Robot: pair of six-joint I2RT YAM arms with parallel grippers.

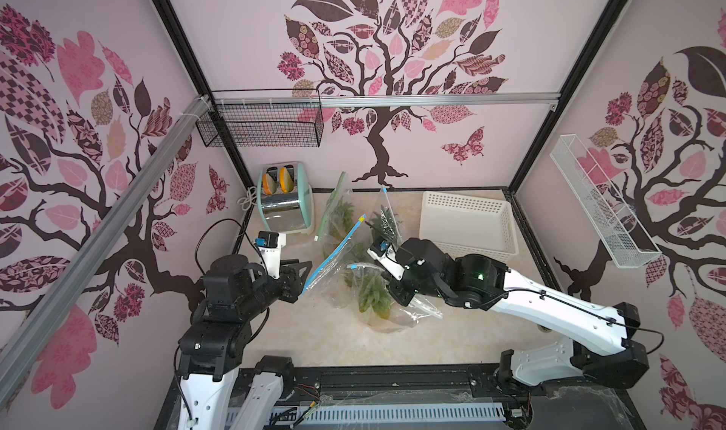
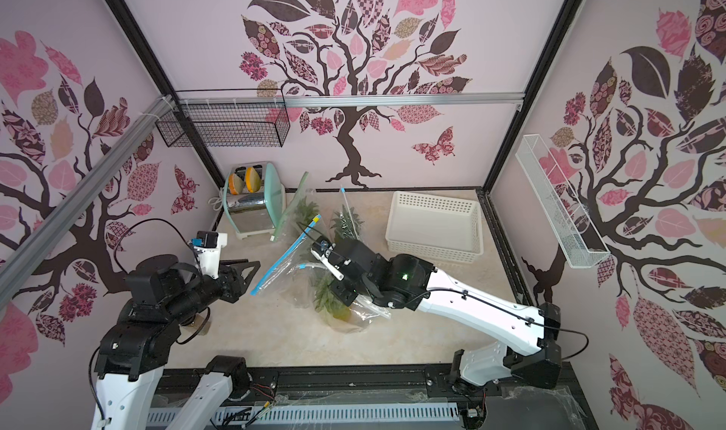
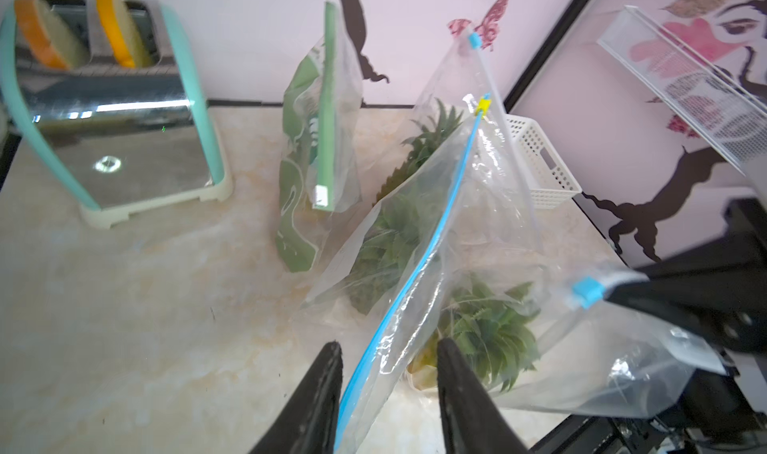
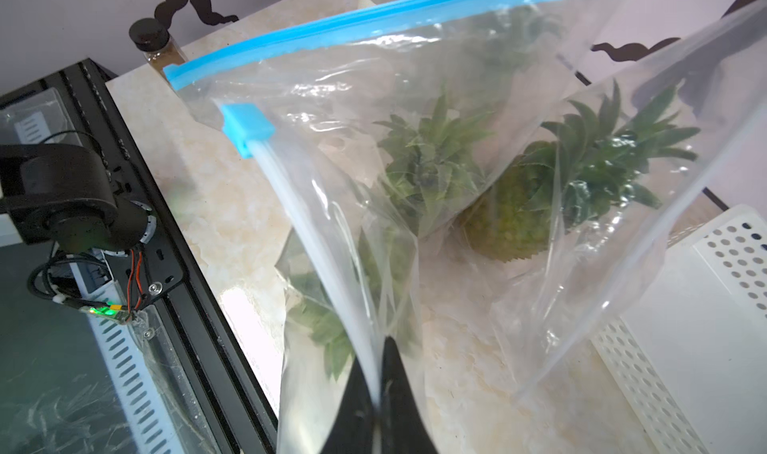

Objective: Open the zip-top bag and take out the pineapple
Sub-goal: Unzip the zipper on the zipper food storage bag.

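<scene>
Clamped right gripper [image 4: 379,350] tight on rim of zip-top bag [image 4: 340,223]; held left gripper [image 3: 388,344] part-open, jaws astride blue zip strip [image 3: 418,265], unclenched.

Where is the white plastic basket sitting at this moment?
In both top views the white plastic basket sits at the back right corner of the table, just right of the nearest bagged pineapple.
</scene>
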